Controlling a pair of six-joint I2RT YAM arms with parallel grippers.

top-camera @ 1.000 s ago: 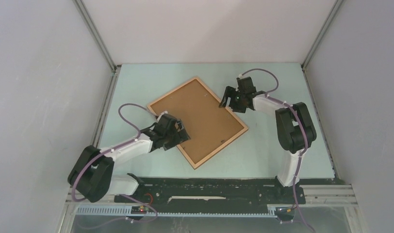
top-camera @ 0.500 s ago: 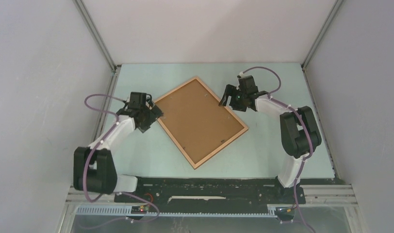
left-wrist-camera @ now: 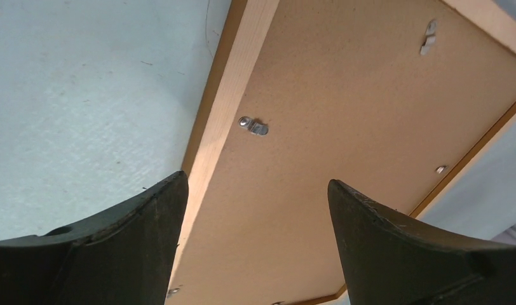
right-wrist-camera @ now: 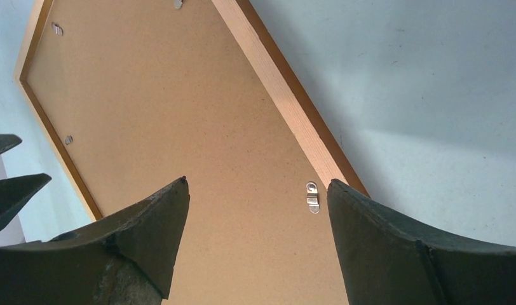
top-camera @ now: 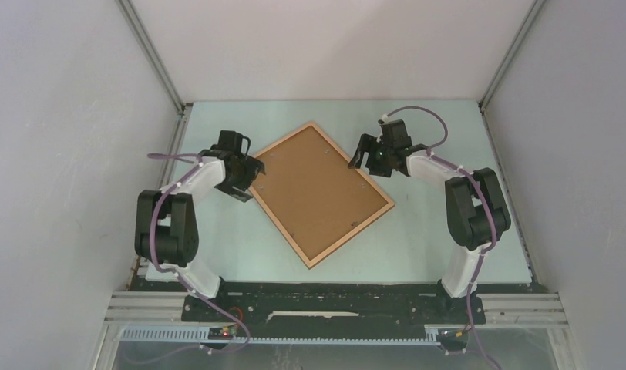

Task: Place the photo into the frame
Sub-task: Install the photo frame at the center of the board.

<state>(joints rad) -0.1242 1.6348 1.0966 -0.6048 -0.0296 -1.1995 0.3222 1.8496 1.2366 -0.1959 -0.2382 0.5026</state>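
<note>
Fingers (left-wrist-camera: 135, 241) of the left gripper (left-wrist-camera: 255, 190) and the right gripper (right-wrist-camera: 255, 187) stand spread wide, holding nothing. Just below and between them lies the frame (left-wrist-camera: 233, 95), face down: thin light wood around a brown backing board (left-wrist-camera: 344, 127) with small metal clips (left-wrist-camera: 255, 126). Beyond are a pale green table (top-camera: 449, 231) and white walls (top-camera: 333, 46).

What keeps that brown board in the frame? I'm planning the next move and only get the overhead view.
Observer: Small metal tabs. The left wrist camera shows one clip on the board, beside the frame rail.
Operator: Any near the right gripper?
Observer: Yes. A second clip lies on the board by the rail, just ahead of the right gripper.
Operator: Is the left gripper holding anything?
Observer: No. The left gripper has its jaws spread wide, gripping nothing.
</note>
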